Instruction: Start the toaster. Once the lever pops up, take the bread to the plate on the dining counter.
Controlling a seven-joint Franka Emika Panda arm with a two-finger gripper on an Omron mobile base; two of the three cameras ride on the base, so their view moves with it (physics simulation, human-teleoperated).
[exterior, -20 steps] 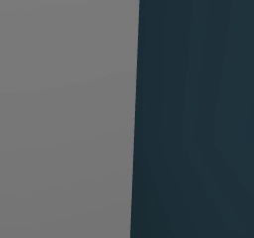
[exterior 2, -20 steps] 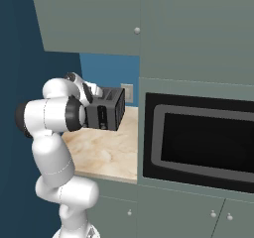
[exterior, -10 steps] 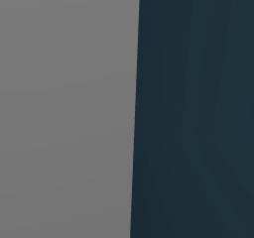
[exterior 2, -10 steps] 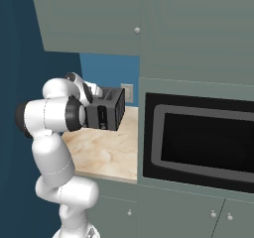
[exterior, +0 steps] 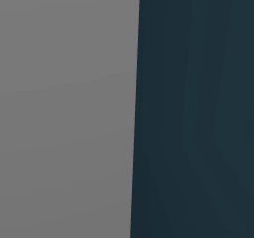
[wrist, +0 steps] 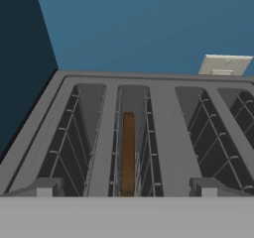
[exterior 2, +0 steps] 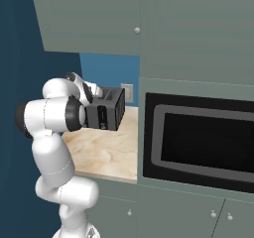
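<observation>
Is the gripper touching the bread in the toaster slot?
Apart. In the hand view the gripper hangs open above the toaster; the bread stands down in its slot, between the wire guides, and neither fingertip reaches it.

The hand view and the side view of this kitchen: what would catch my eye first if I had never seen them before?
From the hand view, the toaster seen from above, with four wire-lined slots; a thin brown slice of bread stands on edge in the second slot from the left. In the right base view, the white arm bends over a beige marble-like counter toward that dark toaster, beside a big black oven set into grey-green cabinets.
</observation>
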